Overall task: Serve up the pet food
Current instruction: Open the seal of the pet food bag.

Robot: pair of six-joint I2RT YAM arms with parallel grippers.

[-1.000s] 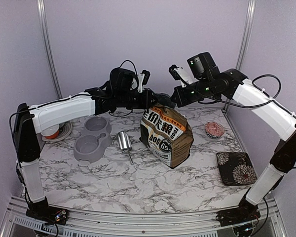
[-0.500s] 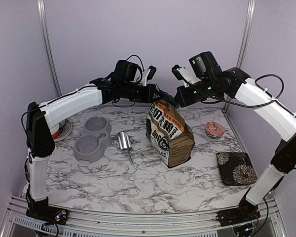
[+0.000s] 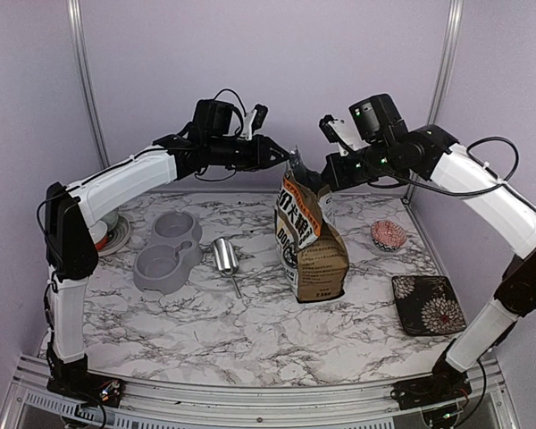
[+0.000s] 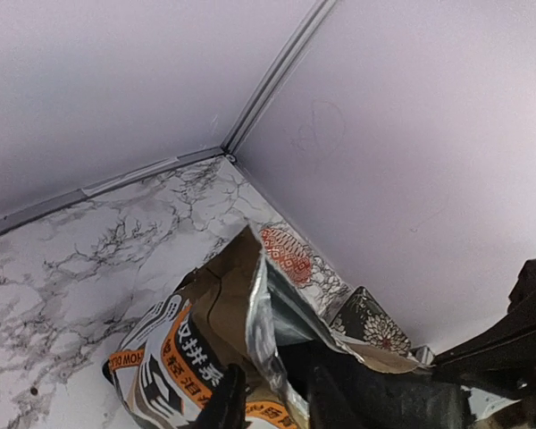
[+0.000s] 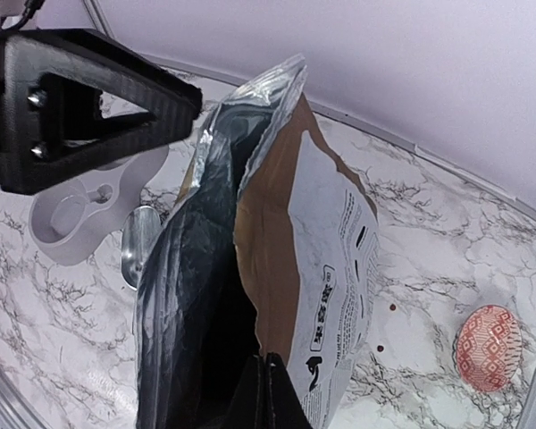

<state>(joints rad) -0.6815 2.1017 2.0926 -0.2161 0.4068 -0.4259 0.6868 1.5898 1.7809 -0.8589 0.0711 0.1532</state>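
Observation:
The brown-and-white dog-food bag (image 3: 313, 255) stands upright mid-table with its top pulled open. My right gripper (image 3: 323, 181) is shut on the right side of the bag's rim (image 5: 265, 357). My left gripper (image 3: 288, 159) is at the left side of the rim. In the left wrist view its fingers stand apart, the gripper (image 4: 273, 366) open with the foil edge of the bag (image 4: 174, 349) loose between them. The bag's inside is dark and no pet food shows in it. Two tiny reddish-brown pellets (image 5: 392, 307) lie on the marble beside the bag (image 5: 326, 232).
A grey double pet bowl (image 3: 165, 250) and a metal scoop (image 3: 225, 256) lie left of the bag. A red-patterned small bowl (image 3: 388, 235) and a dark floral square plate (image 3: 427, 304) sit to the right. A white-and-orange dish (image 3: 103, 238) is at the far left.
The bag has been drawn up and turned from face-on to edge-on. The left arm rose and its jaws have parted on the rim. The right gripper stayed shut on the bag.

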